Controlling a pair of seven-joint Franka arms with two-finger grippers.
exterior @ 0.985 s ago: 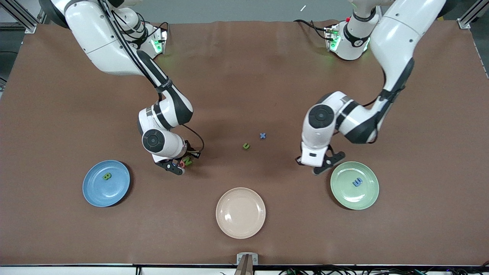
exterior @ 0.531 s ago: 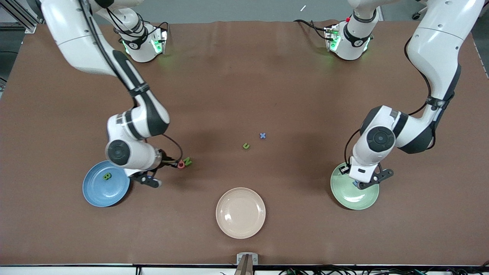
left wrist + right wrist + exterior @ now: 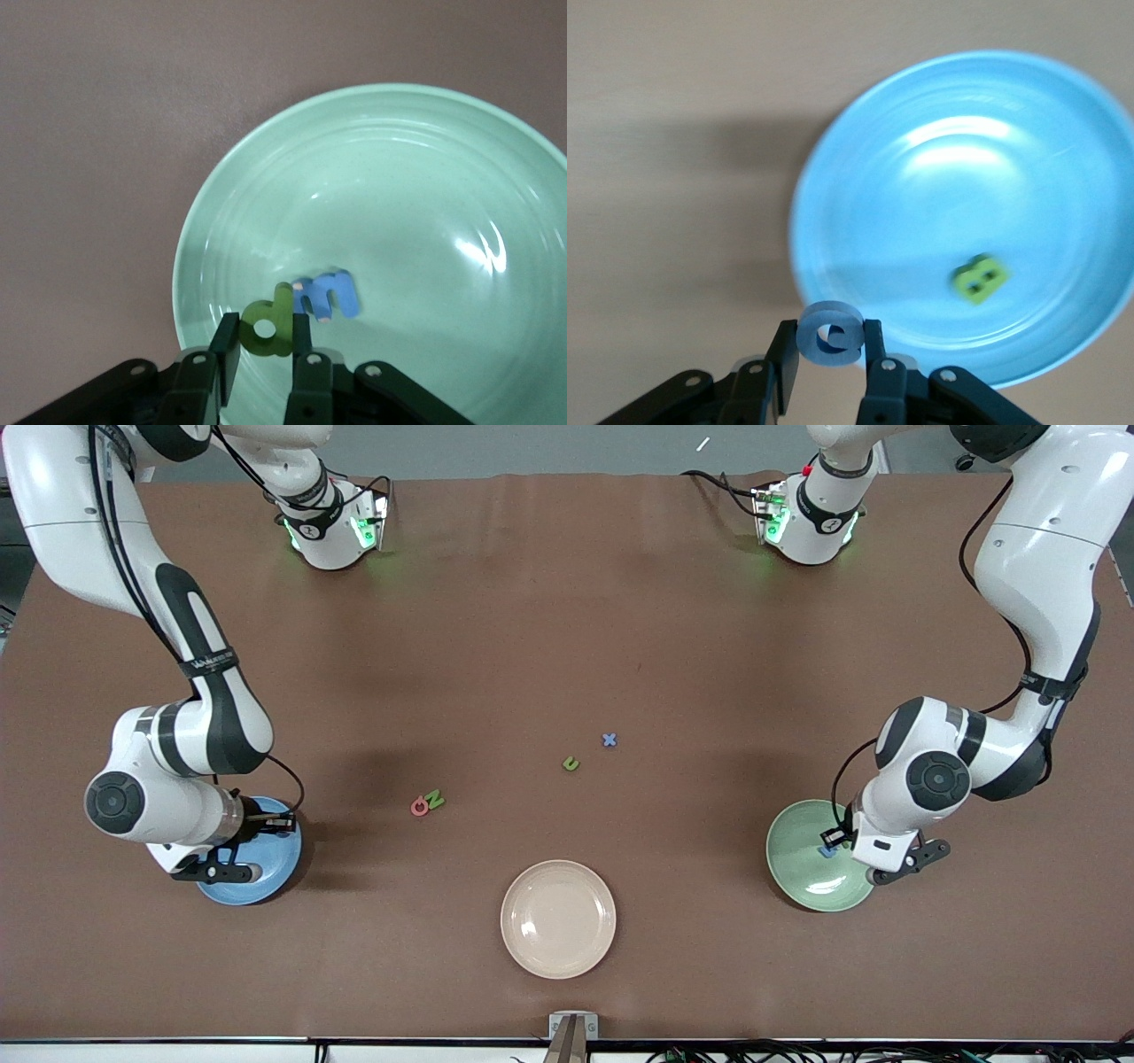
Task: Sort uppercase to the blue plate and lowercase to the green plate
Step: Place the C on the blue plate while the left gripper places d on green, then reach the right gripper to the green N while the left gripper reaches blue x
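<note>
My right gripper [image 3: 829,340] is shut on the blue G [image 3: 830,329] and hangs over the rim of the blue plate [image 3: 1028,186], where the green B [image 3: 980,278] lies. My left gripper [image 3: 266,329] is shut on the green p [image 3: 268,320], just above the green plate [image 3: 416,177], close to the blue m [image 3: 328,295] in it. In the front view the right gripper [image 3: 220,866] covers part of the blue plate [image 3: 270,872], and the left gripper [image 3: 893,861] is over the green plate [image 3: 797,868]. The pink-red G [image 3: 419,808], green N [image 3: 434,800], green u [image 3: 571,763] and blue x [image 3: 609,740] lie on the table.
A beige plate [image 3: 558,919] with nothing in it sits nearest the front camera, midway between the two coloured plates. G and N touch each other; u and x lie a little apart near the table's middle.
The right arm swung from beside G and N to over the blue plate with the blue G. The left arm moved from beside the green plate to over it with the p.
</note>
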